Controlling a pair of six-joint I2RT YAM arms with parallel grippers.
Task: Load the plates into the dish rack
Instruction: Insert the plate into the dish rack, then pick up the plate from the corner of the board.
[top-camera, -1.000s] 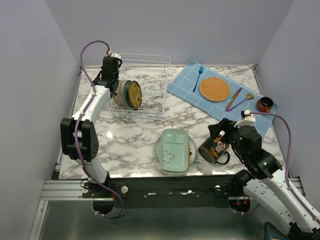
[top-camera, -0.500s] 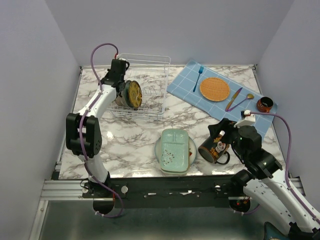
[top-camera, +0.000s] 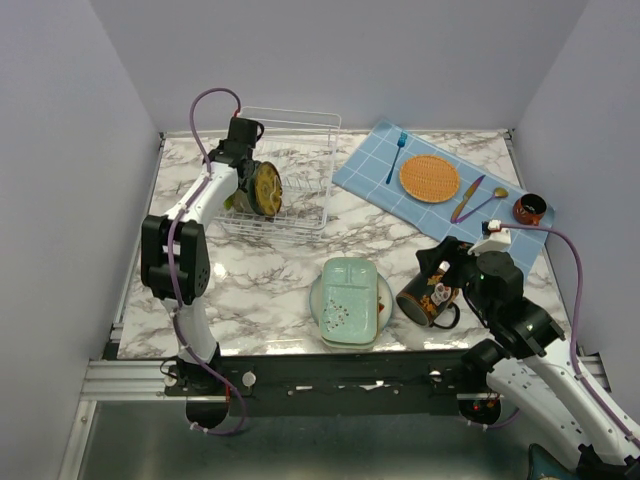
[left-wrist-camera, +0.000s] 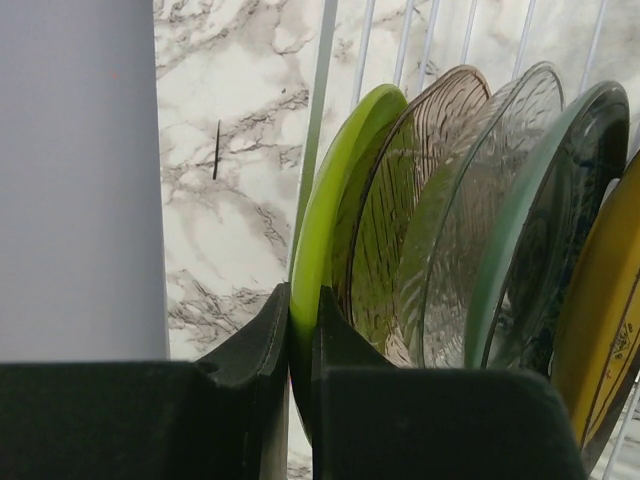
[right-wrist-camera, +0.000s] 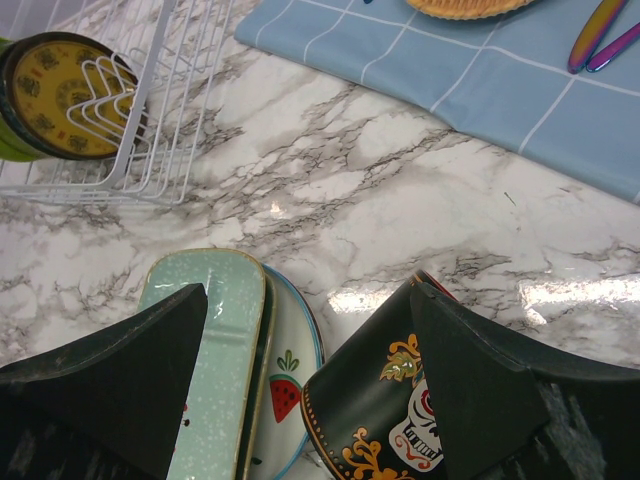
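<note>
The white wire dish rack (top-camera: 325, 165) stands at the back left. Several plates stand upright in it: a lime-green one (left-wrist-camera: 335, 180), a brownish one (left-wrist-camera: 400, 210), a teal-patterned one (left-wrist-camera: 540, 240) and a yellow one (top-camera: 267, 187). My left gripper (left-wrist-camera: 303, 295) is inside the rack (left-wrist-camera: 320, 90), shut on the lime-green plate's rim. A mint-green rounded-square plate (top-camera: 348, 300) lies on a white watermelon plate (right-wrist-camera: 285, 385) at the table's front. My right gripper (right-wrist-camera: 308, 290) is open above the black decorated mug (right-wrist-camera: 385, 420).
A blue checked cloth (top-camera: 440, 215) at the back right holds an orange woven mat (top-camera: 429, 178), a blue fork (top-camera: 396, 157), two more pieces of cutlery (top-camera: 470, 198) and a small red-and-black cup (top-camera: 529, 209). The mug (top-camera: 425, 295) lies just right of the stacked plates.
My left gripper has moved down at the standing plates, and its elbow has swung rightward. The right arm and the mug have not moved.
</note>
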